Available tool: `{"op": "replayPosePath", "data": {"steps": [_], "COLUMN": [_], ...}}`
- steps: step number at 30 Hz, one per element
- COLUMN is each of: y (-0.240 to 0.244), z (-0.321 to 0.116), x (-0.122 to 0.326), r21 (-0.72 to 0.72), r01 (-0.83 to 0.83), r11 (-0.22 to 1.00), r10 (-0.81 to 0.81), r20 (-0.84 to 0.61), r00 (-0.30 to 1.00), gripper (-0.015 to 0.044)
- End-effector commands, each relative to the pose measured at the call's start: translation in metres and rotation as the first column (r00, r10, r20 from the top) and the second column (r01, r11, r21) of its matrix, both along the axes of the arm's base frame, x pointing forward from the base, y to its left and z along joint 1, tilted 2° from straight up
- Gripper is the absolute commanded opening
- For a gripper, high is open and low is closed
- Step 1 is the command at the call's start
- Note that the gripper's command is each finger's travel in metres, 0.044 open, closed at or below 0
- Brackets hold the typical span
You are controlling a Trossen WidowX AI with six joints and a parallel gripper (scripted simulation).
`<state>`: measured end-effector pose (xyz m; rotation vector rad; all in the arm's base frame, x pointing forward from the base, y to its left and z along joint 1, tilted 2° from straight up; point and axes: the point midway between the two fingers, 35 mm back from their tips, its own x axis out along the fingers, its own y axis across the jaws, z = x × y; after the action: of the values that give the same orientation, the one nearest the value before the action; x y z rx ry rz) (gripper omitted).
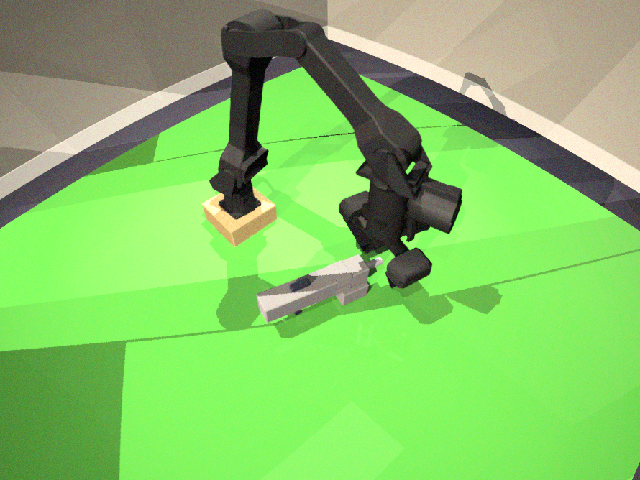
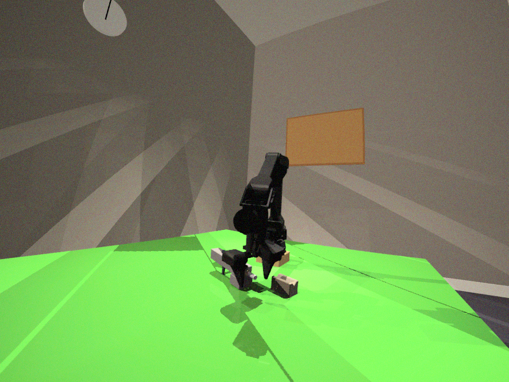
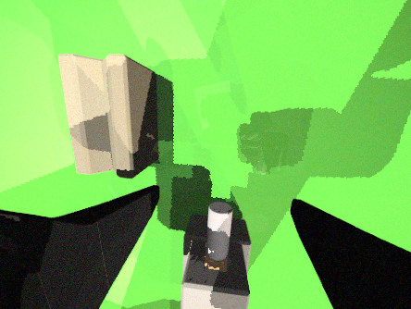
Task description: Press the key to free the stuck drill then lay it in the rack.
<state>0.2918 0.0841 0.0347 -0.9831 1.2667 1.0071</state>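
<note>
The drill [image 1: 378,261] [image 2: 253,276] [image 3: 219,231] is a short pale cylinder sticking out of the end of a long light-grey holder [image 1: 320,294] [image 2: 216,254] [image 3: 199,298]. The key [image 1: 300,283] is a dark blue pad on the holder's top; whether it is pressed cannot be told. It is hidden in the exterior view. My gripper [image 1: 378,269] [image 2: 254,282] [image 3: 223,198] is wide open and empty. Its fingers stand on either side of the drill's end, and no contact shows. The rack [image 2: 291,287] [image 3: 121,92] is a beige grooved block, hidden behind the gripper in the top view.
The rack stands close beside the holder's drill end, upper left in the wrist view. The arm's wooden base [image 1: 235,232] [image 2: 283,258] stands behind the holder. An orange board [image 2: 324,137] hangs on the wall. Arm shadows cross the green surface [image 1: 465,387].
</note>
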Motion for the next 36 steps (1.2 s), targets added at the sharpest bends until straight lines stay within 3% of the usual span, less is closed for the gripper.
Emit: {"op": "replayPosePath", "data": {"steps": [1, 10, 26, 36], "y": [-0.003, -0.005, -0.004, 0.0], "z": [-0.008, -0.018, -0.015, -0.015], "x": [-0.002, -0.003, -0.002, -0.001], "r21": [-0.005, -0.006, -0.001, -0.005], "r01": [-0.002, -0.002, 0.0, -0.002], "r11": [1.0, 1.0, 1.0, 1.0], "r10": [0.002, 0.002, 0.0, 0.002], "r20": [-0.004, -0.004, -0.003, -0.004], "r00": [1.0, 1.0, 1.0, 1.0], "gripper": [0.044, 0.044, 0.002, 0.0]}}
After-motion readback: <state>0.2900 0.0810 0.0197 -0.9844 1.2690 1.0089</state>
